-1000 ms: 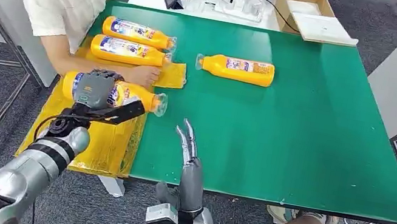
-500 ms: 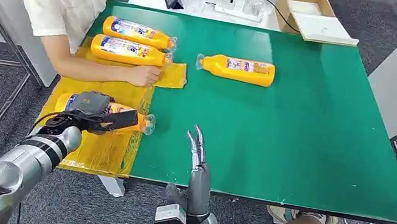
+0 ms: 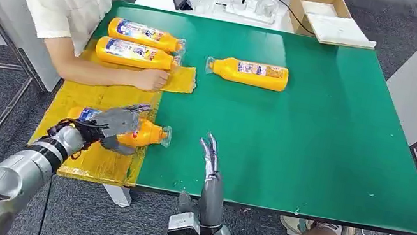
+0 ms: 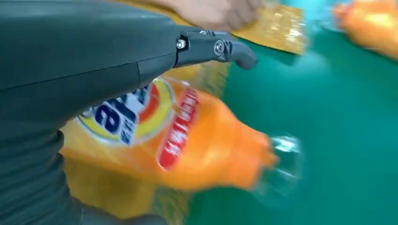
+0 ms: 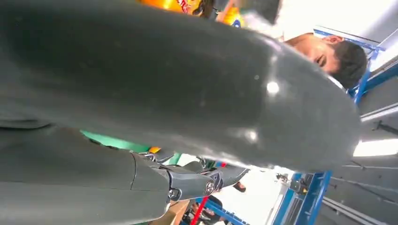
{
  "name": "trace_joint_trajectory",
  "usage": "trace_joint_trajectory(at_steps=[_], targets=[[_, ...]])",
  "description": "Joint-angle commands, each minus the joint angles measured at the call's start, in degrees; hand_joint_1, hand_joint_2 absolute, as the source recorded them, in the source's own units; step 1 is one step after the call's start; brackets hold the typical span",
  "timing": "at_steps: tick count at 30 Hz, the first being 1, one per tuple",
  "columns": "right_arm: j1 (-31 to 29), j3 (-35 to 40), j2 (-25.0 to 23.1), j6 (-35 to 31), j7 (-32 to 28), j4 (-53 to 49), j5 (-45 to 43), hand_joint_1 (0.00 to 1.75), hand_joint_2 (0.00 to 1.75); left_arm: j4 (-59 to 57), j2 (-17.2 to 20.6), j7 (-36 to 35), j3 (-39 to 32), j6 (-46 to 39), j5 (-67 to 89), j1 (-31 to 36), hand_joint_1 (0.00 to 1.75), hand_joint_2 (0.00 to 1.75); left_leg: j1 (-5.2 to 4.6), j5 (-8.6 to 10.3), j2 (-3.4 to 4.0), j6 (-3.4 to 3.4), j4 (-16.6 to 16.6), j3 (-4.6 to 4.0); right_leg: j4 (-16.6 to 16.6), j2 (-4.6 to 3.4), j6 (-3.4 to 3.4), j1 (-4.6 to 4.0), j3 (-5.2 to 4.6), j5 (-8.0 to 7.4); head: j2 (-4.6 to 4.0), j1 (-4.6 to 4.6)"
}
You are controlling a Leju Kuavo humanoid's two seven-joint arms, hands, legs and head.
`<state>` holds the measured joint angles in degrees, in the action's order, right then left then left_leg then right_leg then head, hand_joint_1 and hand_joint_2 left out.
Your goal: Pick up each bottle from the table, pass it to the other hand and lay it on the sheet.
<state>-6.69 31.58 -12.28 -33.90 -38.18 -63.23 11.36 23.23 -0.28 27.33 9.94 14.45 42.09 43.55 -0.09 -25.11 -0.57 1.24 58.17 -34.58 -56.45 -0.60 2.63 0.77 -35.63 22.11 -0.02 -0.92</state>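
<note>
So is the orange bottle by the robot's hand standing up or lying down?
Lying down. The orange bottle rests on its side on the yellow sheet, clear cap toward the green table, under the left hand.

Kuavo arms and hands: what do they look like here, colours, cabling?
Both arms are silver metal. The left arm has a black-and-silver ribbed wrist section, a black cable looping beside it, and a dark upper segment. The left hand is grey with darker fingers. The right hand has slim grey fingers above a silver forearm carrying a small boxy module.
</note>
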Motion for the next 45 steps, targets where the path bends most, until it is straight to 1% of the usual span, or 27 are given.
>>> trace_joint_trajectory(at_steps=[1,2,3,5,6,7,8,11,12,14,16,18,20,21,23,25,26,27,28,30,32,34,35,37,40,42,45], targets=[[-1.8,2.7,2.6,-1.8,-1.8,2.8,-1.6,0.0,0.0,3.5,-0.6,3.7,-3.9,0.2,-5.0,-3.1,0.0,0.0,0.03,-0.08,0.11,-0.06,-0.1,0.3,0.1,-0.02,-0.09,-0.05,0.28,0.07,0.0,0.0],[-1.8,2.7,2.6,-1.9,-1.8,2.8,-1.6,0.0,0.0,4.8,-1.4,4.0,-4.3,-1.6,-5.9,-3.8,0.0,0.0,0.04,-0.08,0.07,-0.05,-0.1,0.25,0.1,0.01,-0.08,-0.05,0.26,0.07,0.0,-0.02],[-1.7,2.7,2.7,-2.3,-1.8,2.8,-1.7,0.0,0.0,8.6,-2.5,5.3,-4.9,-6.5,-7.8,-5.7,0.0,1.75,0.03,-0.07,0.09,-0.05,-0.1,0.23,0.1,-0.02,-0.07,-0.04,0.21,0.05,0.0,0.0],[-1.4,2.8,2.6,-2.3,-1.8,2.6,-1.4,0.0,0.0,16.4,-4.4,6.5,-5.0,-13.5,-10.2,-9.5,0.0,1.75,0.02,-0.07,0.02,-0.04,-0.1,0.24,0.1,0.08,-0.06,-0.04,0.26,0.08,0.0,-0.04],[-1.3,2.7,2.3,-2.4,-1.8,2.8,-0.9,0.0,0.0,22.3,-4.9,7.0,-4.1,-19.3,-11.1,-12.3,0.0,1.75,0.02,-0.03,-0.05,-0.03,-0.1,0.16,0.1,0.13,-0.04,-0.03,0.17,0.07,0.0,0.0],[-1.2,2.6,2.1,-2.4,-1.8,2.9,-0.7,0.0,0.0,24.8,-5.1,5.8,-3.3,-19.7,-11.2,-13.3,0.0,1.75,-0.02,-0.04,-0.06,-0.02,-0.1,0.13,0.1,0.14,-0.03,0.01,0.13,0.09,0.0,0.02],[-1.2,2.6,2.1,-2.4,-1.8,2.9,-0.7,0.0,0.0,24.8,-5.1,5.8,-3.3,-19.7,-11.2,-13.3,0.0,1.75,0.03,-0.1,-0.07,-0.04,-0.1,0.22,0.1,0.17,-0.06,-0.05,0.24,0.14,0.0,-0.04],[-1.2,2.6,2.1,-2.4,-1.8,2.9,-0.7,0.0,0.0,24.8,-5.1,5.8,-3.3,-19.7,-11.2,-13.3,0.0,1.75,0.01,-0.05,0.02,-0.02,0.0,0.03,0.1,0.02,-0.03,-0.02,0.04,0.03,0.0,-0.02],[-1.2,2.6,2.1,-2.4,-1.8,2.9,-0.7,0.0,0.0,25.8,-4.4,5.1,-2.6,-19.3,-11.8,-13.6,0.0,1.75,0.04,-0.12,0.03,-0.06,0.0,0.2,0.1,0.05,-0.08,-0.06,0.22,0.1,0.0,-0.02],[-1.2,2.6,2.1,-2.5,-1.8,3.0,-0.5,0.0,0.0,27.4,-4.6,6.6,-2.9,-21.4,-13.5,-14.3,0.0,1.75,0.02,-0.07,0.06,-0.04,0.0,0.05,0.1,-0.01,-0.06,-0.04,0.05,0.04,0.0,-0.02],[-0.8,2.8,1.9,-2.8,-1.8,2.4,0.0,0.0,0.0,34.0,-5.7,8.9,-2.7,-23.2,-19.5,-17.0,0.0,1.75,0.03,-0.1,0.07,-0.06,0.0,0.14,0.1,0.02,-0.09,-0.06,0.13,0.07,0.0,0.0],[-0.5,3.7,2.3,-4.4,-1.8,1.2,0.5,0.0,0.0,44.7,-6.5,7.6,-1.3,-23.1,-26.2,-21.4,0.0,1.75,0.05,-0.13,0.04,-0.07,0.0,0.16,0.1,0.06,-0.1,-0.08,0.16,0.12,0.0,0.0],[0.2,3.0,3.3,-6.1,-1.8,-0.6,1.9,0.0,0.0,52.2,-7.4,6.6,-0.9,-21.9,-34.3,-24.8,0.0,1.75,0.04,-0.09,0.04,-0.03,0.0,0.01,0.1,0.03,-0.05,-0.06,0.0,0.06,0.0,0.0],[1.5,-0.2,3.6,-6.1,-1.8,-2.9,5.5,0.0,1.75,56.0,-7.5,5.3,-0.5,-20.1,-39.8,-27.1,0.0,1.75,0.05,-0.18,0.08,-0.05,0.0,0.14,0.0,0.03,-0.08,-0.08,0.13,0.14,0.0,0.0],[3.3,-4.7,4.1,-6.1,-1.8,-5.8,7.9,0.0,1.75,58.6,-7.8,2.5,-0.6,-17.0,-47.2,-29.9,0.0,1.75,0.01,-0.11,0.04,-0.01,0.0,0.05,0.1,0.03,-0.03,-0.03,0.03,0.09,0.0,0.0],[5.7,-13.1,5.6,-6.1,-1.7,-8.5,14.8,0.0,1.75,60.4,-7.6,3.4,0.2,-17.9,-47.9,-35.2,0.0,1.75,-0.03,-0.16,0.06,-0.01,-0.1,0.23,0.1,0.04,-0.04,0.0,0.19,0.15,0.0,-0.02],[5.8,-15.0,6.1,-6.1,-1.0,-8.0,17.3,0.0,1.75,60.8,-7.6,3.8,0.4,-17.8,-48.2,-36.5,0.0,1.75,-0.06,-0.13,0.04,0.01,-0.2,0.22,0.2,0.03,-0.02,0.03,0.19,0.12,0.0,-0.02],[5.6,-17.0,8.6,-5.9,3.8,-6.6,22.7,0.0,1.75,62.0,-7.9,5.1,0.5,-18.2,-48.3,-38.9,0.0,1.75,-0.06,-0.19,0.01,0.0,-0.2,0.35,0.2,0.09,-0.04,0.02,0.33,0.2,0.0,0.02],[5.2,-18.7,10.5,-6.1,6.3,-4.9,26.0,0.0,1.75,63.0,-8.3,6.6,0.3,-19.1,-47.6,-40.5,0.0,1.75,-0.07,-0.16,0.01,-0.01,-0.2,0.24,0.2,0.07,-0.02,0.04,0.22,0.14,0.0,0.02],[3.3,-22.7,14.0,-4.1,10.5,0.4,31.1,0.0,1.75,65.2,-8.3,7.7,0.7,-20.8,-45.8,-42.9,0.0,1.75,-0.06,-0.22,-0.06,0.03,-0.2,0.41,0.3,0.16,-0.01,0.02,0.46,0.18,0.0,0.0],[0.5,-25.8,16.7,-4.1,12.5,6.4,35.1,0.0,1.75,65.6,-8.5,7.4,0.9,-23.7,-43.1,-43.6,0.0,1.75,-0.06,-0.19,-0.05,0.07,-0.1,0.2,0.3,0.13,0.0,0.02,0.26,0.11,0.0,0.0],[-2.4,-27.7,17.7,-4.2,13.0,10.4,37.0,0.0,1.75,64.7,-8.6,6.8,1.1,-27.0,-40.4,-43.1,0.0,1.75,-0.1,-0.22,-0.08,0.12,-0.1,0.19,0.3,0.15,0.01,0.03,0.29,0.13,0.0,-0.02],[-2.9,-27.9,17.9,-3.8,13.0,10.7,37.0,0.0,1.75,64.5,-8.6,6.8,1.2,-27.0,-40.4,-43.0,0.0,1.75,-0.13,-0.21,-0.05,0.11,-0.1,0.1,0.3,0.11,0.01,0.05,0.21,0.11,0.0,0.0],[-6.3,-28.3,18.0,-3.7,14.2,15.3,39.3,0.0,1.75,63.0,-8.6,6.9,1.6,-27.6,-40.1,-42.2,0.0,1.75,-0.25,-0.17,0.01,0.13,-0.1,0.0,0.2,0.03,0.06,0.2,0.06,0.05,0.0,0.0],[-10.2,-27.5,17.7,-2.4,14.7,20.4,40.8,0.0,1.75,61.7,-8.9,7.7,2.0,-29.1,-38.6,-41.5,0.0,1.75,-0.2,-0.21,0.14,0.07,-0.1,0.17,0.3,-0.05,0.02,0.14,0.2,0.02,0.0,0.02],[-11.1,-27.3,17.4,-2.6,15.0,21.2,41.1,0.0,1.75,61.4,-9.0,7.7,2.1,-29.2,-38.6,-41.4,0.0,1.75,-0.21,-0.16,0.1,0.12,-0.1,0.03,0.2,-0.03,0.09,0.16,0.05,-0.03,0.0,0.0],[-11.5,-26.9,17.3,-2.4,15.1,22.2,41.4,0.0,1.75,61.4,-9.0,7.7,2.1,-29.5,-38.4,-41.3,0.0,1.75,-0.16,-0.21,0.13,0.08,-0.1,0.22,0.3,-0.02,0.02,0.09,0.23,0.04,0.0,0.04]])
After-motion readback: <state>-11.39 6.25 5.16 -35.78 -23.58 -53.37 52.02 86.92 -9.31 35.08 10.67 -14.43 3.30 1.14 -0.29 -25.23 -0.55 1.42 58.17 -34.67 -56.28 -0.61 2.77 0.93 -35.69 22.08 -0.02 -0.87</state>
